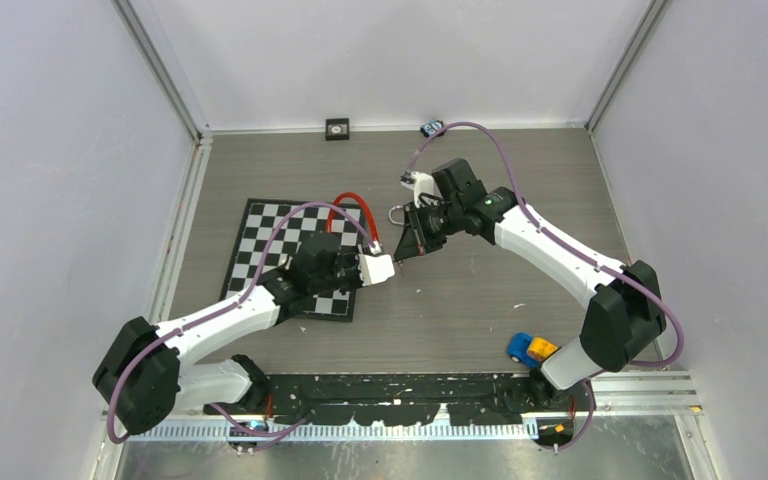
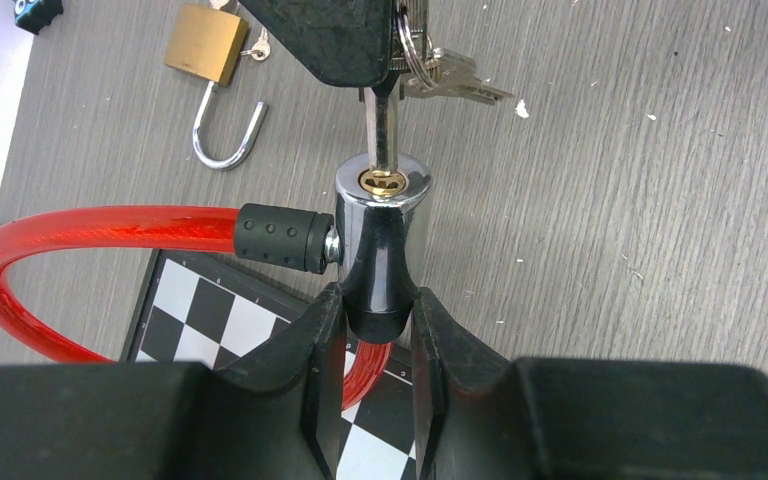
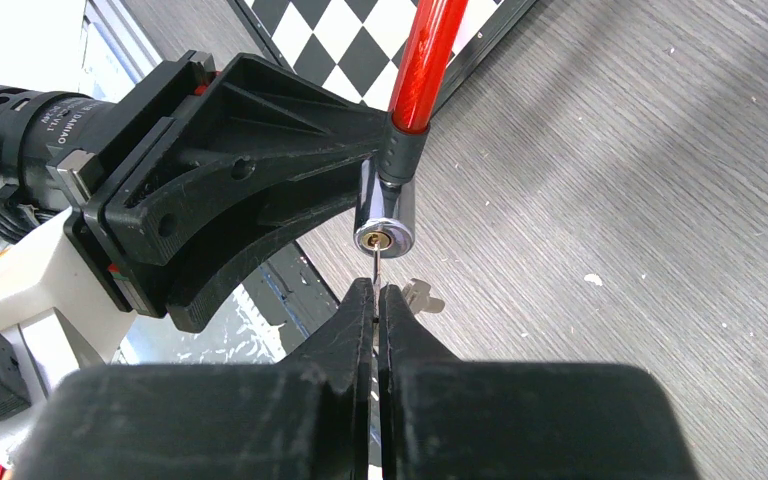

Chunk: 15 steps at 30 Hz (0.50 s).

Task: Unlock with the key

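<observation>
the only writing you can read is small white print on the black motor housing [image 3: 20, 125] of the left arm, seen from the right wrist camera. it seems to say "damiao", and the characters beside it are too small to make out. the brass padlock [image 2: 205, 45] shows no marking you could read from here.

your left gripper [image 2: 378, 310] is clamped on the chrome lock cylinder [image 2: 415, 210], one finger on each side of its lower end, and holds it above the table [image 2: 610, 250] with the brass keyway facing the other arm. the red cable [image 2: 110, 225] runs into the cylinder's side through a black ribbed sleeve [image 2: 280, 235] and loops back over the checkerboard mat [image 2: 210, 310].

your right gripper [image 3: 376, 292] is pinched tight on the head of the key [image 2: 387, 120], its fingers pressed almost together. the blade stands in line with the cylinder's axis and its tip sits in the keyway. you cannot tell how deep it goes. a ring of spare keys [image 2: 450, 80] hangs from the key head, just beside the gripper.

the brass padlock lies on the table beyond the cylinder with its shackle swung open, apart from both grippers. a blue and yellow toy car [image 1: 530, 348] rests near the right arm's base.
</observation>
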Each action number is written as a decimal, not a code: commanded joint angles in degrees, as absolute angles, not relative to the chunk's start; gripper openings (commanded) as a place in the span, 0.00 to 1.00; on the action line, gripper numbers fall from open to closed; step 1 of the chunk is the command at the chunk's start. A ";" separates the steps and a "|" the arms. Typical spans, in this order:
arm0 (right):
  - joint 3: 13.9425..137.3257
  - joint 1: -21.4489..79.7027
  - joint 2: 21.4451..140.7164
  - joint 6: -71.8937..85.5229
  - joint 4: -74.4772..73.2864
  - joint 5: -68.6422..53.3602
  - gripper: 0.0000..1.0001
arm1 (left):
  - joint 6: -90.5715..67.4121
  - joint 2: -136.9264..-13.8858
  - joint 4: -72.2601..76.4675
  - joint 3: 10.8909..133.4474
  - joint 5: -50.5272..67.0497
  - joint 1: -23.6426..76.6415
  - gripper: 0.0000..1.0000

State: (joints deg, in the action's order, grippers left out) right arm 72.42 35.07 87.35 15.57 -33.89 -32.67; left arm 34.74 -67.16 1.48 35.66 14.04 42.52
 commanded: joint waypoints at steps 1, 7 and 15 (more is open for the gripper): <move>73.46 34.89 85.43 16.04 -32.08 -33.11 0.01 | 34.79 -65.92 5.00 37.69 15.29 42.63 0.00; 73.54 34.94 86.05 16.43 -31.82 -33.75 0.01 | 34.79 -66.09 5.01 37.66 15.29 42.64 0.00; 74.00 34.92 86.61 16.61 -31.66 -33.94 0.01 | 34.74 -66.09 5.01 37.70 15.30 42.63 0.00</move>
State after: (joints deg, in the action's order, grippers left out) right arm 72.42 35.03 87.35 16.29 -33.87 -32.91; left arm 34.74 -67.16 1.48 35.66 14.09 42.52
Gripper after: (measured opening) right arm 0.039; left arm 0.264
